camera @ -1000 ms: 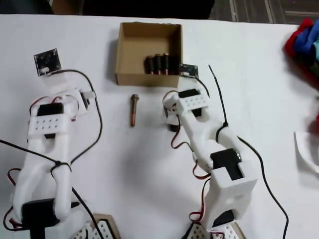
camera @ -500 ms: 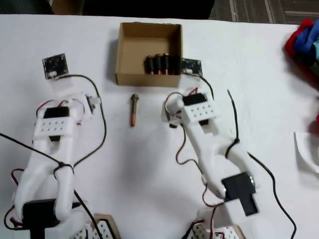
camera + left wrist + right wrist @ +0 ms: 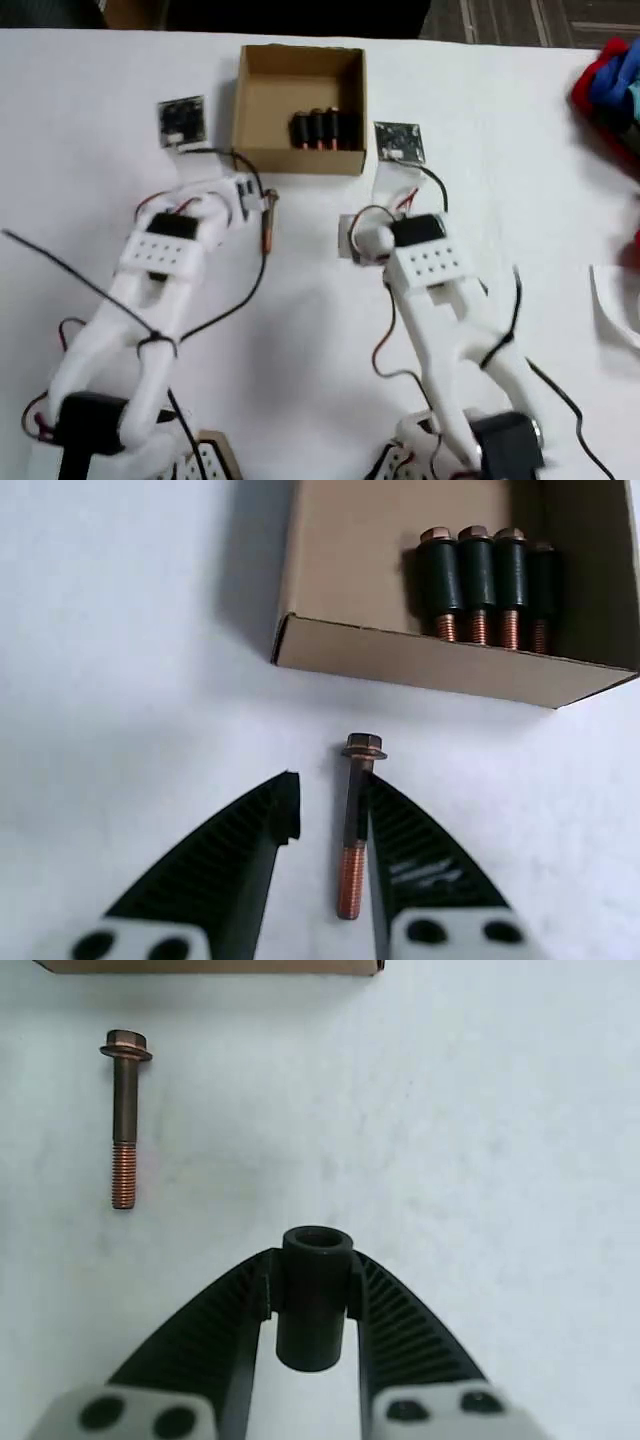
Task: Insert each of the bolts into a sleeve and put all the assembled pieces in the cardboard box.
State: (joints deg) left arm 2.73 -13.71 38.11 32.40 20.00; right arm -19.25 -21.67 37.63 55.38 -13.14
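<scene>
Bolt, copper-coloured, flanged hex head, threaded tip (image 3: 353,820) — lying loose on the white table (image 3: 300,350), just short of the brown cardboard box (image 3: 420,665), which holds four sleeved bolts (image 3: 480,580) in a row. Left gripper (image 3: 332,790): jaws parted, straddling the shank. Right gripper (image 3: 312,1280): clamped on a black cylindrical sleeve (image 3: 312,1310), bore open at the front. Recommended handling — close near the head, leaving the threads free to enter the bore squarely.

Coppery metal bolt (image 3: 353,830), matt black sleeve (image 3: 313,1305), rough brown cardboard box (image 3: 420,665), smooth white table (image 3: 480,1110)
</scene>
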